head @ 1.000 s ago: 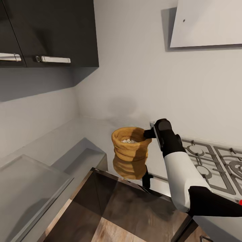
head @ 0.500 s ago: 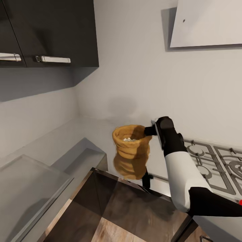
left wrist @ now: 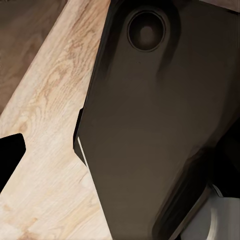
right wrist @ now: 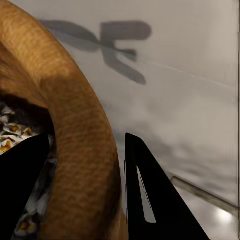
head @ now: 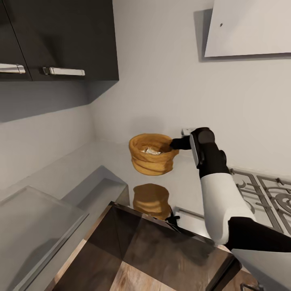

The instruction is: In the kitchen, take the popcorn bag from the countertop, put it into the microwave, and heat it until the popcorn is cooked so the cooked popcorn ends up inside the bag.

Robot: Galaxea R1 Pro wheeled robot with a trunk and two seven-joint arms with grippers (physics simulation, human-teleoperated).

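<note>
The popcorn bag (head: 151,159), a squat mustard-tan sack with pale kernels inside, hangs in the air above the glossy grey countertop (head: 81,169), and its reflection lies on the slab below. My right gripper (head: 174,143) is shut on the bag's thick rim at its right side. In the right wrist view the rim of the popcorn bag (right wrist: 75,125) sits between the two black fingers (right wrist: 145,200) of the right gripper (right wrist: 85,195), one inside the bag and one outside. The left wrist view faces wood floor and a dark part of the robot. The microwave is out of view.
A steel gas hob (head: 258,198) with grey grates lies right of the bag. The white hood (head: 250,28) hangs above it. Dark upper cabinets (head: 60,40) with steel handles are at the upper left. The countertop turns a corner along the left wall.
The right gripper has lifted the popcorn bag off the countertop, up and slightly left; a gap now separates the bag from its reflection.
</note>
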